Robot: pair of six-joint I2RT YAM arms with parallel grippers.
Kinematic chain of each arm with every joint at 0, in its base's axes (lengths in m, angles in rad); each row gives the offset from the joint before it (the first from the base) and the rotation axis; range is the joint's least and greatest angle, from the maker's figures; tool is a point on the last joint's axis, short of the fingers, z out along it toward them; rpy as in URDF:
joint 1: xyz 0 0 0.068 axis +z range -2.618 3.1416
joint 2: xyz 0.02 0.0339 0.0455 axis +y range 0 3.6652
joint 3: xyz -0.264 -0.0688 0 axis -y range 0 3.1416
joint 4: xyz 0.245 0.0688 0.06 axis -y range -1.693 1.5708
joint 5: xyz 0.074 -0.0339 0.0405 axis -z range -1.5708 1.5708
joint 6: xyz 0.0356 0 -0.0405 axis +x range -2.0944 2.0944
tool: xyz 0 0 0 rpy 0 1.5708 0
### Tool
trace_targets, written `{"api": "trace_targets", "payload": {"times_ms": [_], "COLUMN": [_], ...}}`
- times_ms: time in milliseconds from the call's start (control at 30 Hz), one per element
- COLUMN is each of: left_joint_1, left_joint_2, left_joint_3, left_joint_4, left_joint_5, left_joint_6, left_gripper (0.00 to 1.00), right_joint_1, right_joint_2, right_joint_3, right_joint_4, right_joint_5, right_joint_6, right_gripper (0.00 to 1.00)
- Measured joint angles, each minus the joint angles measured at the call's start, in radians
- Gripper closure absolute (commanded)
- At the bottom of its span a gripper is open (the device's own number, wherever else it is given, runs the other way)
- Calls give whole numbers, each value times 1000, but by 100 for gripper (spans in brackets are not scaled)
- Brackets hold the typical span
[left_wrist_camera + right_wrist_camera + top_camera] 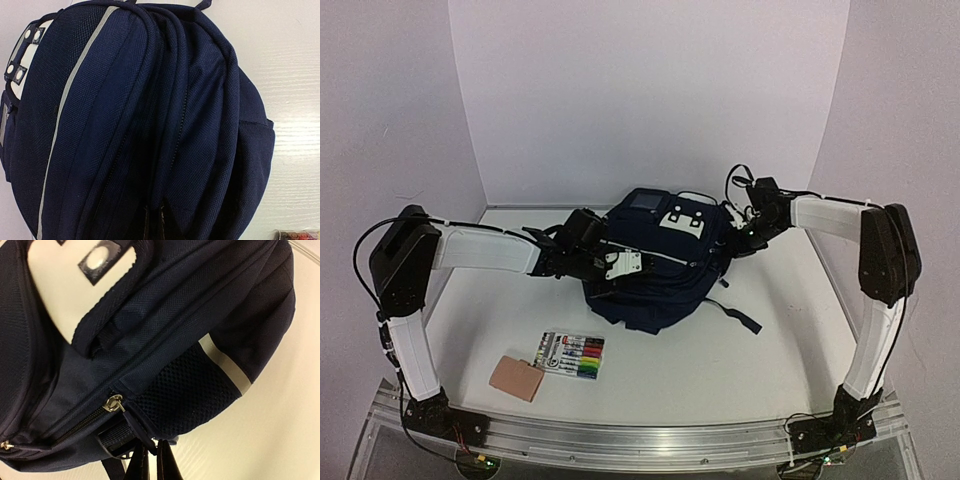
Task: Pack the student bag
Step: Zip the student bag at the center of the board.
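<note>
The student bag (655, 275), a dark navy backpack with a white patch (682, 220) and a pale stripe (67, 100), lies in the middle of the table. My left gripper (620, 266) presses against its left side, and in the left wrist view this left gripper (153, 216) is shut on a fold of the bag's fabric beside a zip line. My right gripper (736, 240) is at the bag's upper right. Seen from its wrist camera, the right gripper (156, 450) is shut on the navy pull tab (134, 426) of a silver zip slider (114, 403), next to the mesh side pocket (187, 390).
A pack of coloured markers (572, 357) lies in front of the bag, and its corner shows as the marker pack (297, 234) in the left wrist view. A tan flat object (516, 377) sits left of it. A black strap (738, 315) trails from the bag's right. White walls close three sides.
</note>
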Motion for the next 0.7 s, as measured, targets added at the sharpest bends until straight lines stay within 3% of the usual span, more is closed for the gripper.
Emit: {"api": "trace_targets", "payload": {"times_ms": [100,167,200,233,300,367,400,433,467,700], "left_joint_1": [2,5,6,7,10,16,20,23,26,30], "left_joint_2": [-1,-3,-4,-6,-13,-16,-17,-19,-22,-102], "left_joint_3": [0,-1,-1,-1,3,21,38,58,74,133], "left_joint_4": [1,1,0,-3,-57,-119,-143,-161,-172,-156], "left_joint_5": [-1,-1,-2,-2,-6,-9,-12,-14,-16,-76], "left_joint_6": [-2,-6,-10,-15,-53,-97,-122,-157,-186,-473], "left_gripper": [97,81,67,57,45,26,10,1,1,0], "right_joint_1": [0,0,-1,-3,-13,-33,-46,-56,-67,-82], "right_joint_2": [25,26,25,23,20,10,2,-10,-27,-216], "right_joint_3": [20,21,21,21,21,21,21,21,21,1], "right_joint_4": [5,10,12,12,13,19,20,20,20,42], "right_joint_5": [-10,-21,-29,-40,-47,-41,-37,-35,-33,-126], "right_joint_6": [2,1,1,0,-2,-7,-11,-17,-26,-118], "right_gripper": [100,100,98,91,59,29,16,6,2,2]}}
